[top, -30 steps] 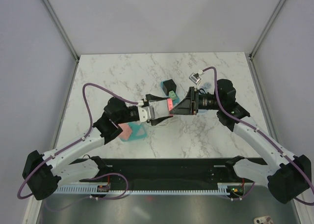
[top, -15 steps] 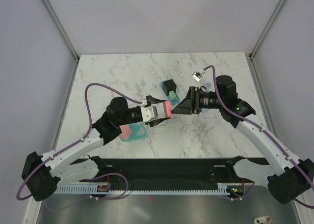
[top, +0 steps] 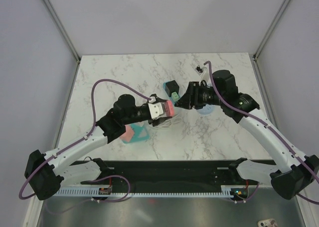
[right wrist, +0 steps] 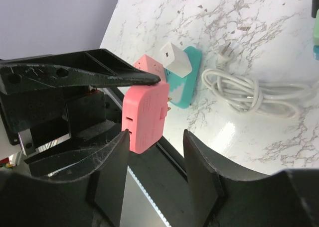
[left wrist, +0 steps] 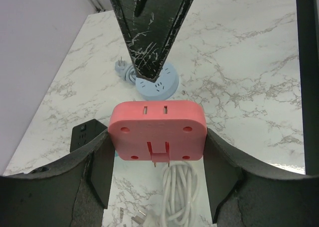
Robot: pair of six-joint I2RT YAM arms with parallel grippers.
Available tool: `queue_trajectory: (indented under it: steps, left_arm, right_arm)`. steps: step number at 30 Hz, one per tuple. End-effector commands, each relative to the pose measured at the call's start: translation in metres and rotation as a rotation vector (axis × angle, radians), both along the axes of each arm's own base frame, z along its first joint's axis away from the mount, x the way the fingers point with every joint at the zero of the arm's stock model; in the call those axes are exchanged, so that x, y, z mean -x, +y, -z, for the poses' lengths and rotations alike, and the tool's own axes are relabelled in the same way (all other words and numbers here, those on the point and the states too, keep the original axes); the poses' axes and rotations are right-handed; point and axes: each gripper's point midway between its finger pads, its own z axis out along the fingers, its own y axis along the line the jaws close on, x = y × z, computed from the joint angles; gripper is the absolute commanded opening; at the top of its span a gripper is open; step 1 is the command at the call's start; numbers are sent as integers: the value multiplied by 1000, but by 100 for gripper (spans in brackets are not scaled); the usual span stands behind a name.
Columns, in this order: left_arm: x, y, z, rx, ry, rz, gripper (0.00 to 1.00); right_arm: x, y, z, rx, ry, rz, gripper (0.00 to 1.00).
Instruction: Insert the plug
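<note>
Midway between the table's side edges, the left gripper [top: 167,109] clamped a pink square plastic adapter [left wrist: 157,122]; the right gripper [top: 184,101], parted and empty, probably needed squaring up.

Blk cube [top: 172,85] just behind green block [top: 176,94], poss. touching; teal base [top: 142,136] nr front edge.

Spreading out as a white, grey-veined marble tabletop [top: 114,72]; being boxed in by plain pale grey walls [top: 159,18] and slanting metal corner posts [top: 57,23]; glowing evenly under soft, diffuse light.
</note>
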Motion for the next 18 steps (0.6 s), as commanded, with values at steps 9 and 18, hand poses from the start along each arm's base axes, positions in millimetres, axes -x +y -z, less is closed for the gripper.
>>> queue_trajectory:
  steps: [9,18]
  left_arm:
    - [-8,-2,-15,1,-61,-19,2]
    - [-10,-3,-10,-7,-46,-22,2]
  right_arm:
    - [-9,18,-5,79,-53,31,54]
    - [2,51,10,135,-24,-18,53]
